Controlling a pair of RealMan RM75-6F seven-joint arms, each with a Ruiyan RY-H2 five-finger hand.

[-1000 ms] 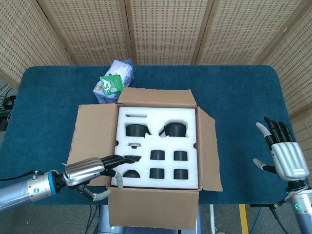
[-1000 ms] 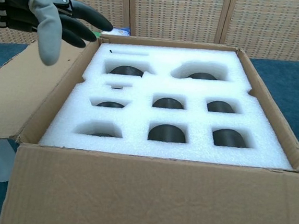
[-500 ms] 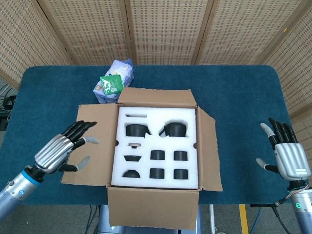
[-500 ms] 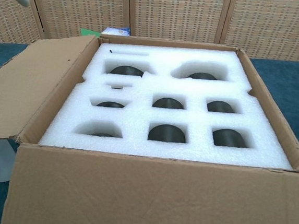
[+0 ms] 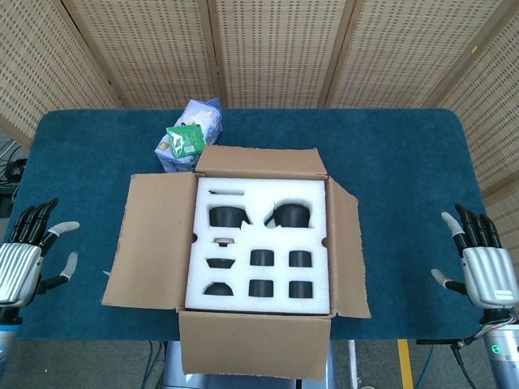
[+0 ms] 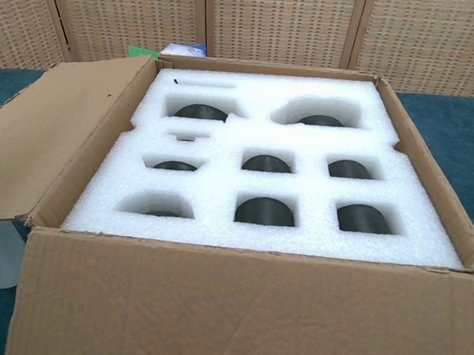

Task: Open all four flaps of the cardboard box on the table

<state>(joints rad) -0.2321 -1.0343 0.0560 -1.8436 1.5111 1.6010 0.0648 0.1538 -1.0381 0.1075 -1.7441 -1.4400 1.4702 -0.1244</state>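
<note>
On blue table, cardboard box (image 5: 243, 267) — flaps open, white foam insert (image 5: 263, 243) inside.

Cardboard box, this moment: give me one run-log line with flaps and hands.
cardboard box: four flaps open, foam insert exposed | left hand: open, off box | right hand: open, off box

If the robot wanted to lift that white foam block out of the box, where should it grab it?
Probably by the dark cut-out pockets from straight above. The foam insert fills the cardboard box wall to wall, so no outer edge is free. Fingers hooked into the two larger pockets near the far side, pulling upward, look most workable. Both the left hand and right hand are open and clear.
</note>
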